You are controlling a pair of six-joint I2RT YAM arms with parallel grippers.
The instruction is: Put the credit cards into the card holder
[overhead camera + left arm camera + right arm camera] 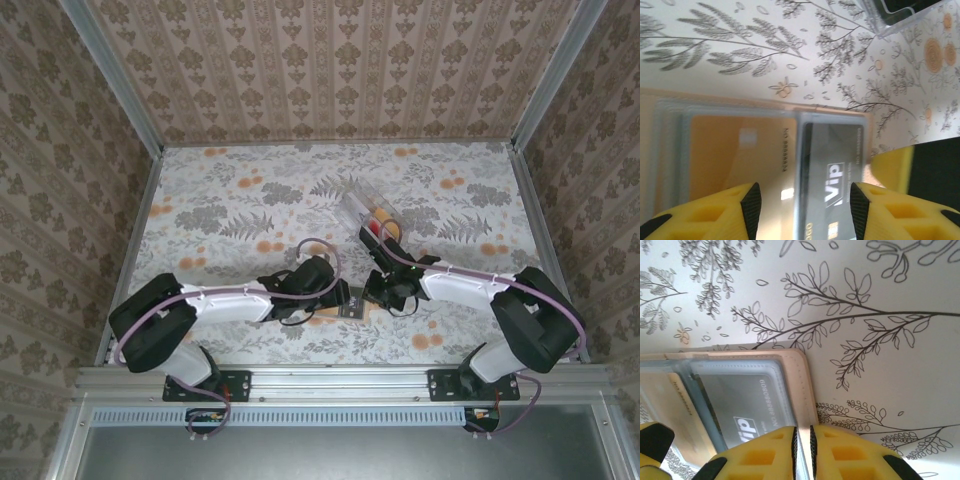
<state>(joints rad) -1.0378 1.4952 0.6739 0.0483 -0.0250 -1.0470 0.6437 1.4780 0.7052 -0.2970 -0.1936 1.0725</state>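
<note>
The tan card holder (840, 111) lies open flat on the table, its clear sleeves up. An orange-tan credit card (735, 150) sits in one sleeve and a dark grey "vip" card (835, 160) in the sleeve beside it. My left gripper (805, 210) hovers open over the dark card, one pad on each side, touching nothing. My right gripper (802, 450) is shut on the card holder's (802, 375) right edge, beside the dark card (745, 405). In the top view both grippers, left (340, 297) and right (368, 293), meet over the holder (328, 316).
A clear plastic tray (360, 205) stands just behind the grippers at table centre, with an orange card (386, 222) and a red card (370, 231) in it. Its corner (890, 27) shows in the left wrist view. Patterned walls enclose the flowered tabletop.
</note>
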